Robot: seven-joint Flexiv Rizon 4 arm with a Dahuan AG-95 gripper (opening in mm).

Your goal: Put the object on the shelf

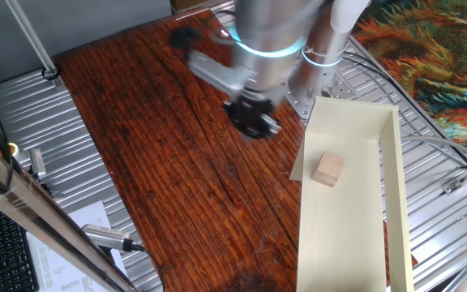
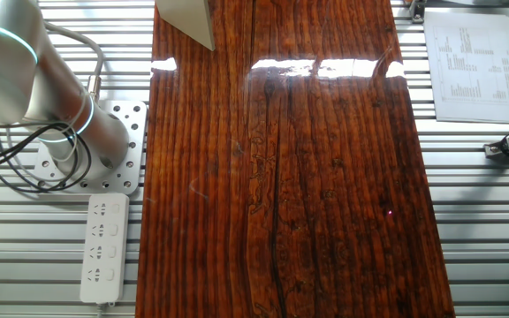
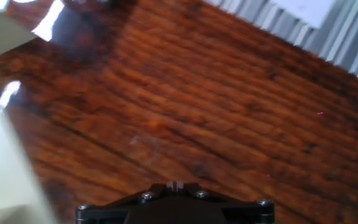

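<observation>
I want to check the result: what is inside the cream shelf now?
A small wooden cube rests on the floor of the shelf, apart from its walls. The shelf's near end runs out of the picture, so that part is unseen.

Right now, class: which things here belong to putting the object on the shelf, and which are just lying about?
Part of the job:
wooden cube, resting on the shelf
shelf
gripper, apart from the cube

Just lying about:
power strip
printed sheet
keyboard
</observation>
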